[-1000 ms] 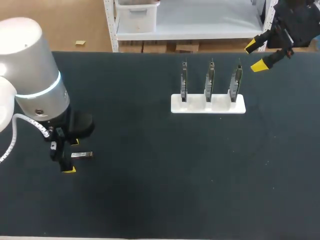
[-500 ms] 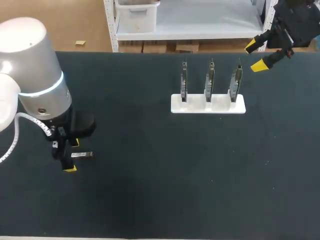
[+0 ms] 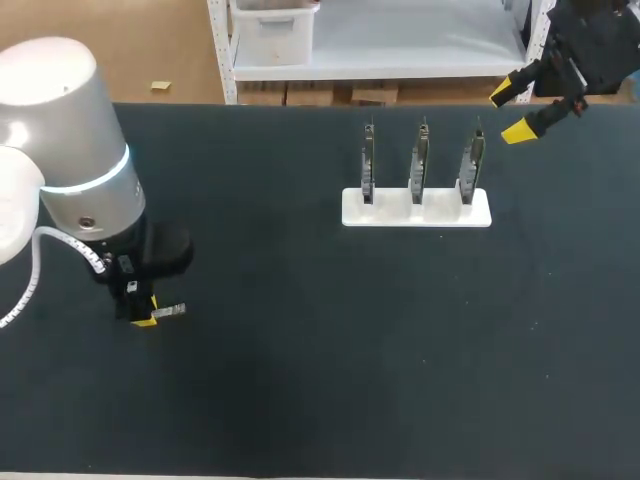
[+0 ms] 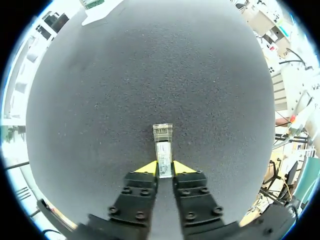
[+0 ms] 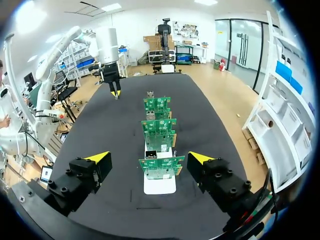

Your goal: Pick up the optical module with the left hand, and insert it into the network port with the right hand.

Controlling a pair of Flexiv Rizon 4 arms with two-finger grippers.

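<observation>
The optical module, a small silver bar with a clear end, lies flat on the black mat at the left. My left gripper points straight down over its near end. In the left wrist view the two yellow tips press the module from both sides, so the left gripper is shut on it. Three green port boards stand upright in a white holder at the middle right. My right gripper hangs open above the table's far right edge, with the boards ahead of the right gripper.
The black mat covers the whole table. Between the module and the white holder the mat is bare. My left arm shows far beyond the boards in the right wrist view.
The left gripper's fingers have come together onto the module, from wide apart a second ago. The right arm has not moved.
</observation>
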